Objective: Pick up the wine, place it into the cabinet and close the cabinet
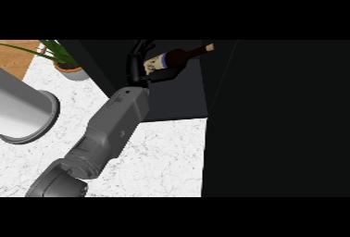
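Note:
A dark wine bottle (179, 57) with a white and blue label lies tilted, its neck pointing up and right, over the dark inside of the cabinet (174, 99). My left hand (139, 69) reaches up from the lower left and holds the bottle's lower end: fingers curl round it on the left and the thumb lies beneath it. The bottle's base is hidden by the hand. My right hand is nowhere in the head view.
A wide black cabinet panel (280, 120) fills the right side. A potted plant (70, 67) stands at the top left, and a large grey round vessel (24, 115) sits on the white marble counter (160, 157) at the left edge.

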You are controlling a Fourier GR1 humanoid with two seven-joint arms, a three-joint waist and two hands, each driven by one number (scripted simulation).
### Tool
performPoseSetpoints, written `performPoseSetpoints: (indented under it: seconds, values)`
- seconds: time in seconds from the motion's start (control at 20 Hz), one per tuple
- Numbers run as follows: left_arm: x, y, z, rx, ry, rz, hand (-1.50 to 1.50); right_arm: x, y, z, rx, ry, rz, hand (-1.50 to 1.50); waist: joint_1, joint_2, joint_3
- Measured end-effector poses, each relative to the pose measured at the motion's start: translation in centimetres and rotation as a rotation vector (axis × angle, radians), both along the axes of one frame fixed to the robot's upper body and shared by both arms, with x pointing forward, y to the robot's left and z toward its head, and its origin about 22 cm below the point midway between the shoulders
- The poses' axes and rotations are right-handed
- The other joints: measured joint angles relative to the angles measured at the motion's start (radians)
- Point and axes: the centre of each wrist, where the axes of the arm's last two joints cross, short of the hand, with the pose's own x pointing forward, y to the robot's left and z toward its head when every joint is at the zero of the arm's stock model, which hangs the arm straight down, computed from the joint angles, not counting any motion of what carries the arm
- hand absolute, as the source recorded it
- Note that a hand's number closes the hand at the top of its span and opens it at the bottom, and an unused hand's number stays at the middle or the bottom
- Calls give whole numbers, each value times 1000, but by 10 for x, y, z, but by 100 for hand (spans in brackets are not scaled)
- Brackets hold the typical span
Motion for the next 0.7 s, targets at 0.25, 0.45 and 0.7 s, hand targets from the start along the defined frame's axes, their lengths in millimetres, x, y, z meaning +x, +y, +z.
performPoseSetpoints:
  seconds: [0.25, 0.45, 0.7]
  values:
    - [-2, 2, -5, 56, 14, 13, -150, 2, 3, 2, 11, -8, 5, -150, -3, 3, 0]
    - [-5, 3, -12, 83, 22, 23, -150, 2, 3, 6, 2, -4, 3, -150, -3, 4, -2]
    - [-9, 5, -20, 65, 5, 44, -150, 2, 4, 4, 6, -7, 11, -150, -7, 6, -2]
